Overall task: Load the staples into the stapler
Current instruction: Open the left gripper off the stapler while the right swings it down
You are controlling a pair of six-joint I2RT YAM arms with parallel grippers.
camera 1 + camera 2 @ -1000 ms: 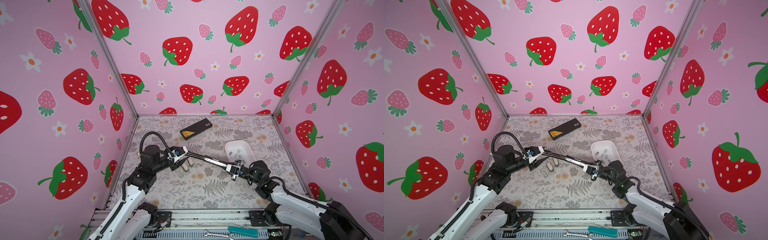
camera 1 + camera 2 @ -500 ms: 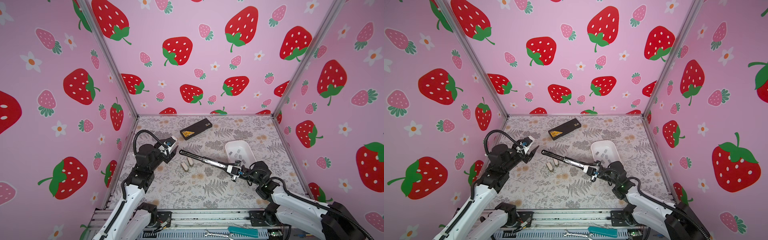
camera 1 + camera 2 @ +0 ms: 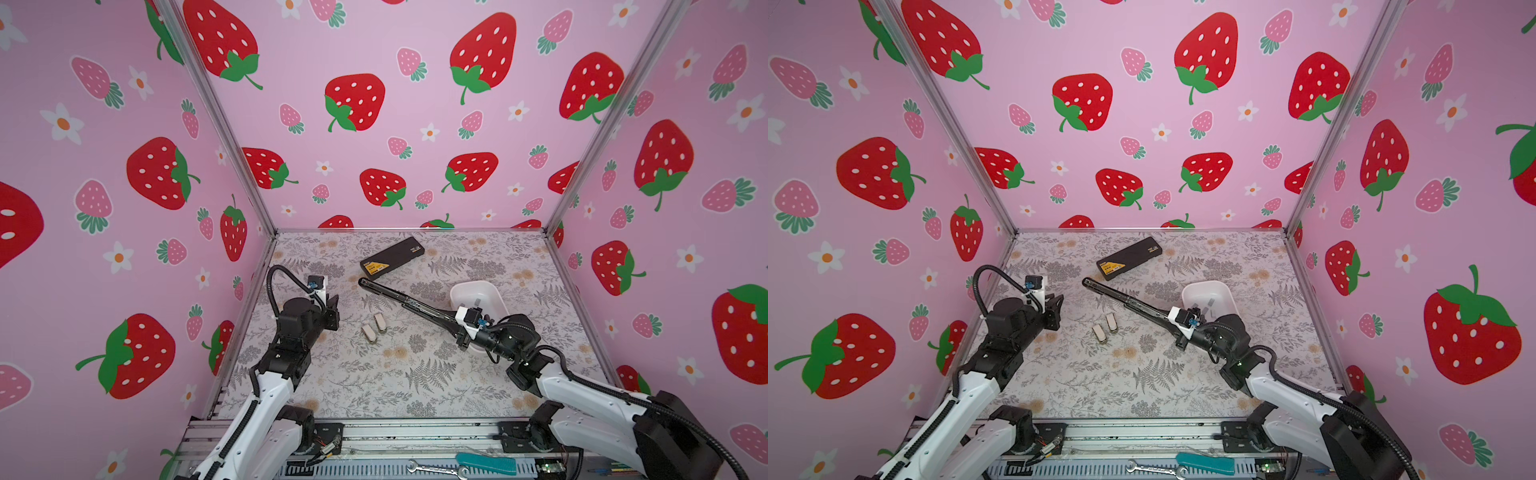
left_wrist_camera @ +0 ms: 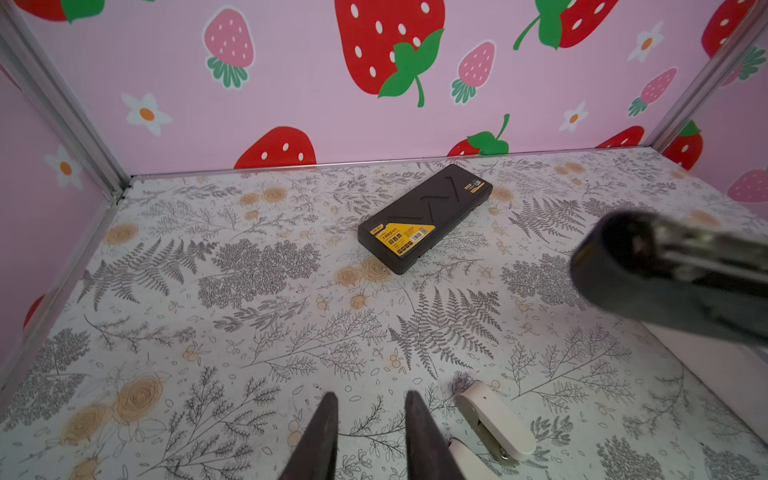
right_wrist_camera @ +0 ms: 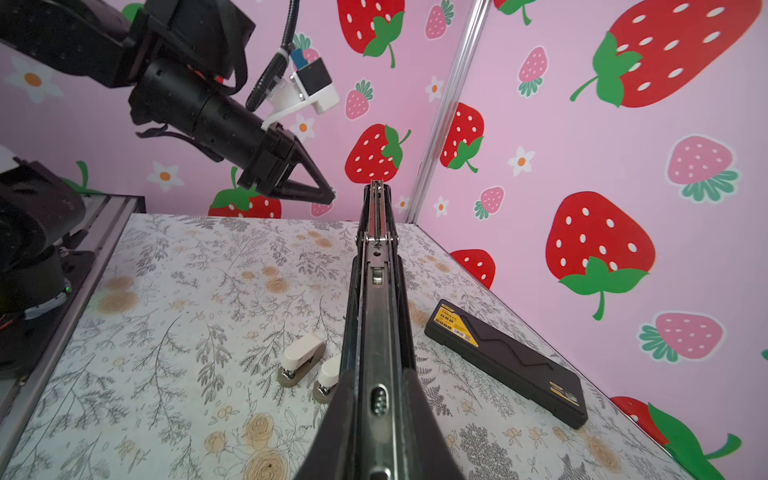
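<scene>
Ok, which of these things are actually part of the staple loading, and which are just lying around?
In the job:
long black stapler, held by the right gripper
staples in the white tray
left gripper, open and empty

Lying about:
two small white staplers
black case
wrench
teal-handled tool

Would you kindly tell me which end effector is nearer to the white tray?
Right. The right end effector, gripping the black stapler, is right beside the white tray; the left end effector is across the table, beyond the small white staplers.
</scene>
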